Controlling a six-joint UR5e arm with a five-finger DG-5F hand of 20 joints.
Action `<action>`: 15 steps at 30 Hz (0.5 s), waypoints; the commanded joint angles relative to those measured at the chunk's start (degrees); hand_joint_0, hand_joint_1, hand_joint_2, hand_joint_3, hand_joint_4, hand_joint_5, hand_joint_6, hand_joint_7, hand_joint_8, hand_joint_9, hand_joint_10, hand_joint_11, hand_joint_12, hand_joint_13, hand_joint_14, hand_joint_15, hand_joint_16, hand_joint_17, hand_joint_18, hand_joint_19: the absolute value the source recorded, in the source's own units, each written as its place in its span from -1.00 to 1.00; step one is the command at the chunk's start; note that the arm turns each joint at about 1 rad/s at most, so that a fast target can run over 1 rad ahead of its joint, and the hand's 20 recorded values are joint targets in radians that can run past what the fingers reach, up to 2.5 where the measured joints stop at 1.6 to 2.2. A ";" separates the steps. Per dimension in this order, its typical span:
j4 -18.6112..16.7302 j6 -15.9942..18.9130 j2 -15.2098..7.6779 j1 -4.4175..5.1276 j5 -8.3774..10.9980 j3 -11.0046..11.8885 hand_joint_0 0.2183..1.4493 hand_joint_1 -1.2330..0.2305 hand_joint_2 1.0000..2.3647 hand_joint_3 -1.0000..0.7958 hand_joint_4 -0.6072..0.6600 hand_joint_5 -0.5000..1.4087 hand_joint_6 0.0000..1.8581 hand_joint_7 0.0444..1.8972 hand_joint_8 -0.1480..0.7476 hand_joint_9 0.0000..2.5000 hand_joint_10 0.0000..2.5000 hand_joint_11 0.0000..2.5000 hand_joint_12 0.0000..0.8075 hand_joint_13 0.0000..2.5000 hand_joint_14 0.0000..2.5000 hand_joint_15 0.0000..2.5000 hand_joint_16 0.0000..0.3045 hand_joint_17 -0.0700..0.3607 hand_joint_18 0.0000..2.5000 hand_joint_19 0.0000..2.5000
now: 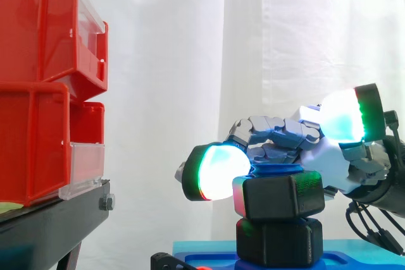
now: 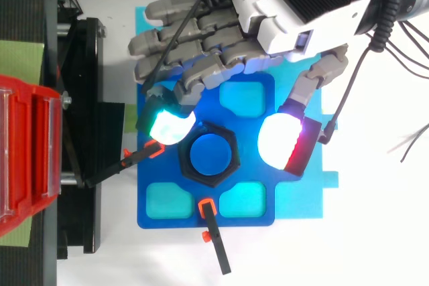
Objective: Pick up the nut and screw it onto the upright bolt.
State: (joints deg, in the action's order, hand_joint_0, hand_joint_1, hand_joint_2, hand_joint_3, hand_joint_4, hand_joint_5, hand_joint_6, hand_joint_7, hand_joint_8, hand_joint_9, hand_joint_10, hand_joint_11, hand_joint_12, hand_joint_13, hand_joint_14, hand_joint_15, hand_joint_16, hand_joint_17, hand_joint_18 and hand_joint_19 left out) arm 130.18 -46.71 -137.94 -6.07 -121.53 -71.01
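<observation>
The black hexagonal nut (image 1: 281,195) sits on the blue upright bolt (image 2: 212,155) at frame centre. The hand (image 2: 295,5) straddles it with fingers (image 2: 167,126) spread, gripping nothing: one pad touches the nut's upper-left edge, and the thumb pad (image 2: 278,140) stands apart to the right.

A white table (image 2: 375,232) holds it all. Right under the hand (image 2: 268,18) a light blue sheet (image 2: 298,205) lies flat on the table. A dark blue plate (image 2: 249,145) lies on that sheet. On the side the hand points to is a black stand (image 2: 84,65). It seems to rest on the table too, but its feet are hidden.
</observation>
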 commanded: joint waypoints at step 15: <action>0.17 -0.67 0.04 -1.48 -0.47 -0.01 -0.55 0.44 -1.00 -0.44 0.25 -0.55 -0.46 0.41 -0.09 -0.61 -1.00 -1.00 -0.23 -0.71 -1.00 -1.00 -0.70 -0.21 -0.91 -1.00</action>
State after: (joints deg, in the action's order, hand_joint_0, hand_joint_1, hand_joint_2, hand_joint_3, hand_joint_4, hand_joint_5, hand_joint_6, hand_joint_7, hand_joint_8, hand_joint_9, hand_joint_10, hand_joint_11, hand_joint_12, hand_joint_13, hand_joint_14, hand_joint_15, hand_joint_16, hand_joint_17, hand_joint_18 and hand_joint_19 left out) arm 130.20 -47.35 -137.92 -7.34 -121.72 -71.02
